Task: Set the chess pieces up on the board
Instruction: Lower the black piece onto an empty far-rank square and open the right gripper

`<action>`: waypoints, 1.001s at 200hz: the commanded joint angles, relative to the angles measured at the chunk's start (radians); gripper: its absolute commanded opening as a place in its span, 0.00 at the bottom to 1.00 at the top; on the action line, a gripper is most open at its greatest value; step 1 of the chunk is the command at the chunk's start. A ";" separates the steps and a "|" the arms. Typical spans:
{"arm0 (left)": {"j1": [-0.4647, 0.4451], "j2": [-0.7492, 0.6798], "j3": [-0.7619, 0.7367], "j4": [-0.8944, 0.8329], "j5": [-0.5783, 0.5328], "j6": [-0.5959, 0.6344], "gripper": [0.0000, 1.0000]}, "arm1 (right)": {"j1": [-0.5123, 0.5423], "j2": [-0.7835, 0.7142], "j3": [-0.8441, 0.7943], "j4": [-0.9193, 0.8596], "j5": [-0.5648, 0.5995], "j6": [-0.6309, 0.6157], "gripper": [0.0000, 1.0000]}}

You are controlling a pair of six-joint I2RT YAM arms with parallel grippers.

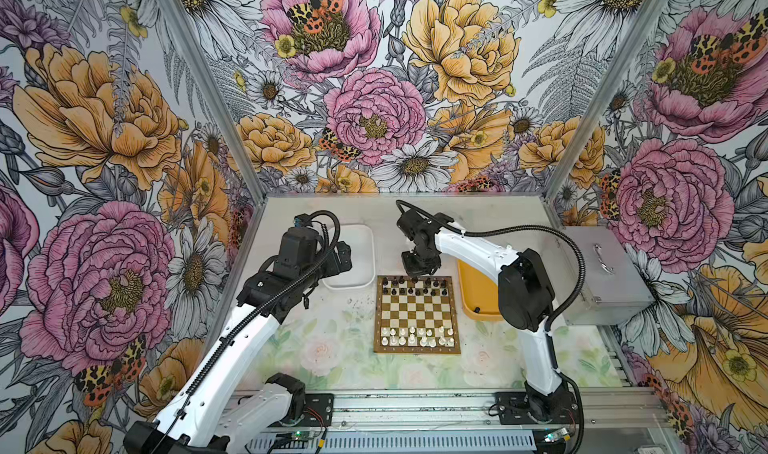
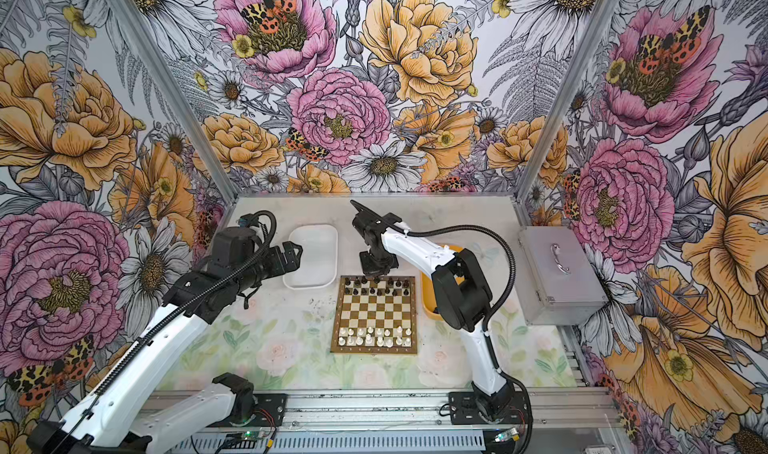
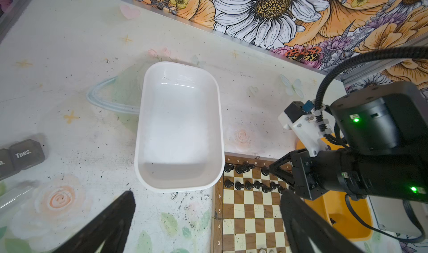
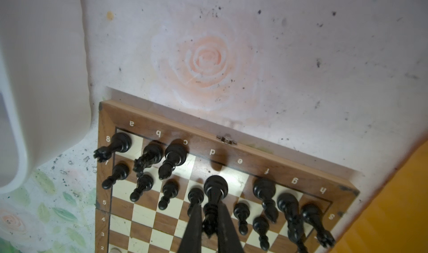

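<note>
**Operator:** Where am I in the setup?

**Spotter:** You're placing a back-rank piece. Your right gripper [image 4: 209,205] has its fingers pinching a tall black piece [image 4: 215,187], king or queen, I can't tell which. It's over the 12 o'clock edge of the board [image 1: 417,350]. On that rank the d and e squares are bare, with rook, knight and bishop on either side.

**Operator:** Is it down?

**Spotter:** I can't tell whether the base touches. Its shadow falls towards d, so I judge it's just above the wood.

**Operator:** And the rest?

**Spotter:** The white pieces [image 1: 417,336] fill the two rows at the 6 o'clock edge. The white tray [image 3: 138,147], at the board's 10 o'clock, is empty. Your left gripper [image 3: 207,194] hangs near it, fingers spread wide, holding nothing. A small dark thing [image 1: 477,309] lies in the yellow tray [image 1: 467,289] at 3 o'clock, probably the last black piece.

**Operator:** Next?

**Spotter:** Centre the base on its square and lower it straight. Part the fingers only slightly, since the pawns stand close. Then lift straight up.
</note>
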 commanded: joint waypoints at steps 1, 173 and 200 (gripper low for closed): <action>0.011 -0.006 0.005 -0.009 0.004 0.000 0.99 | 0.009 0.034 0.023 0.003 -0.016 -0.010 0.09; 0.031 -0.005 0.008 -0.008 0.015 0.012 0.99 | 0.010 0.072 0.071 0.003 -0.037 -0.003 0.10; 0.035 -0.012 0.004 -0.008 0.020 0.012 0.99 | 0.013 0.070 0.070 0.003 -0.038 -0.004 0.12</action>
